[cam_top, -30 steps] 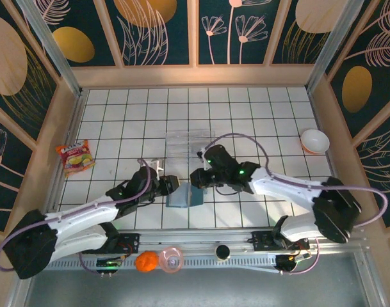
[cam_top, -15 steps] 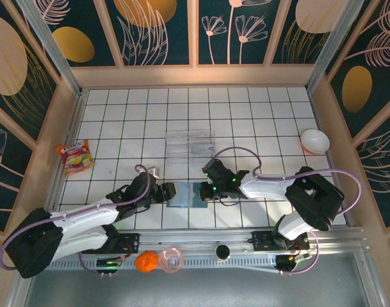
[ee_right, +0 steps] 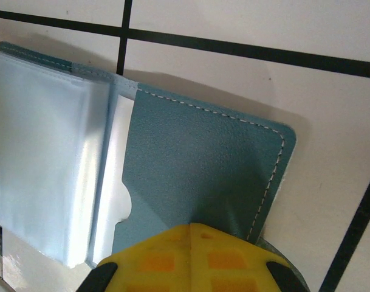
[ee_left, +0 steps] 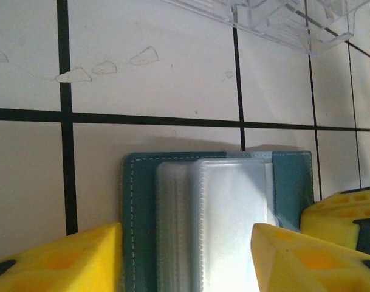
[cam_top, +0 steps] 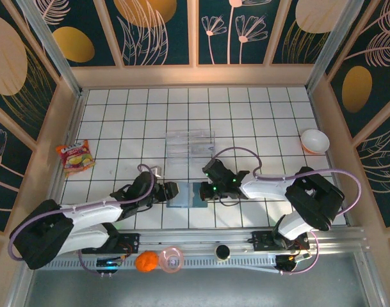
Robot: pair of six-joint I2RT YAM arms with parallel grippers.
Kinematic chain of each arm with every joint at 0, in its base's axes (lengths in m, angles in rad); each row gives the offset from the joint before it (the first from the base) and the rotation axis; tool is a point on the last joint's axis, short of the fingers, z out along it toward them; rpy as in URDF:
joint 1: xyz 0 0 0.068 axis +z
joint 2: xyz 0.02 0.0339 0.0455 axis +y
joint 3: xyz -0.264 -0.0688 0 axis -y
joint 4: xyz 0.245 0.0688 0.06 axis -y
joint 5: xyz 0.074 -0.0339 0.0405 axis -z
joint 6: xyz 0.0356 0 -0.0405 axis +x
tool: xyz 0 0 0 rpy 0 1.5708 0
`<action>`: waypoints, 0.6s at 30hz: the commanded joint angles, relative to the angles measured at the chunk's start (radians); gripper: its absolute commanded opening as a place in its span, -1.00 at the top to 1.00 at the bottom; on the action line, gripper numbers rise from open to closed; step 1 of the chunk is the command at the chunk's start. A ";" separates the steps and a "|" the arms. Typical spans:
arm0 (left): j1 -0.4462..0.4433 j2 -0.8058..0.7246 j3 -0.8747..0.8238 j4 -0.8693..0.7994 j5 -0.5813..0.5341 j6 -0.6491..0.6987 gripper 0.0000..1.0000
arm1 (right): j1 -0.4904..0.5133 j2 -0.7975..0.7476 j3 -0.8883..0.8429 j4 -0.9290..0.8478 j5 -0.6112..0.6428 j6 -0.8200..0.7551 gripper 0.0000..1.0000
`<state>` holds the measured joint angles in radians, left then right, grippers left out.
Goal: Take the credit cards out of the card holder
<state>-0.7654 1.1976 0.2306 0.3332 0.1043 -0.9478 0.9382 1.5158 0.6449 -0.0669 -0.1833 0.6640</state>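
Left gripper [cam_top: 171, 190] gapes around the card holder [ee_left: 136, 213]; right gripper [cam_top: 205, 190] pinches one edge

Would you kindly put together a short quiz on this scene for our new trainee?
1. True or false: the card holder lies open.
2. What lies just beyond it, farther from the arm bases? A) clear tray B) white bowl C) snack packet
3. Fill in: the left gripper has ____ fingers.
Key: 1 true; 2 A; 3 yellow.
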 commanded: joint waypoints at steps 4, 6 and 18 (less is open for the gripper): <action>-0.014 -0.099 -0.034 0.059 0.115 -0.067 -0.04 | -0.005 0.037 -0.021 0.013 0.037 0.004 0.94; -0.014 -0.156 -0.042 0.044 0.096 -0.074 -0.03 | -0.006 0.036 -0.021 0.020 0.032 0.006 0.94; -0.013 -0.143 -0.039 0.055 0.112 -0.065 0.34 | -0.006 0.043 0.013 0.023 0.018 0.004 0.93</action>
<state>-0.7746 1.0565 0.1879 0.3702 0.1890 -1.0161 0.9375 1.5318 0.6498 -0.0360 -0.1841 0.6640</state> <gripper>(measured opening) 0.339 0.048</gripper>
